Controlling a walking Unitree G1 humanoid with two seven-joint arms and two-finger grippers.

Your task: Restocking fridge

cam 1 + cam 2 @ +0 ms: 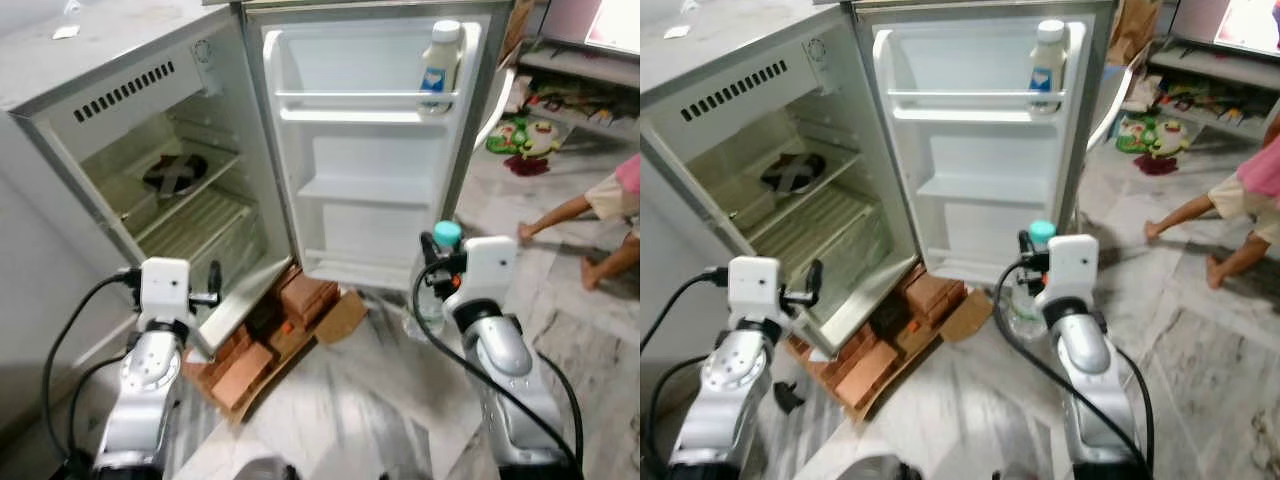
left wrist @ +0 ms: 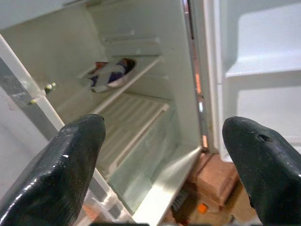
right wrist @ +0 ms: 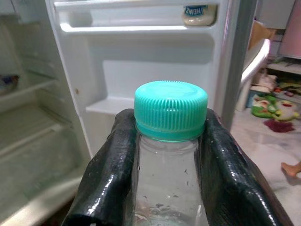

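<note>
Faintly, "HEINZ" marks the door-shelf bottle (image 3: 199, 13); right gripper (image 3: 170, 155) grips teal-capped bottle (image 3: 170, 141).

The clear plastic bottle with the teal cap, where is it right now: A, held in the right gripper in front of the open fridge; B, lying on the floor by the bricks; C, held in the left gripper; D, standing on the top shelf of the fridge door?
A: the right gripper is closed around the neck of the clear plastic bottle with the teal cap, short of the open white fridge door.
</note>
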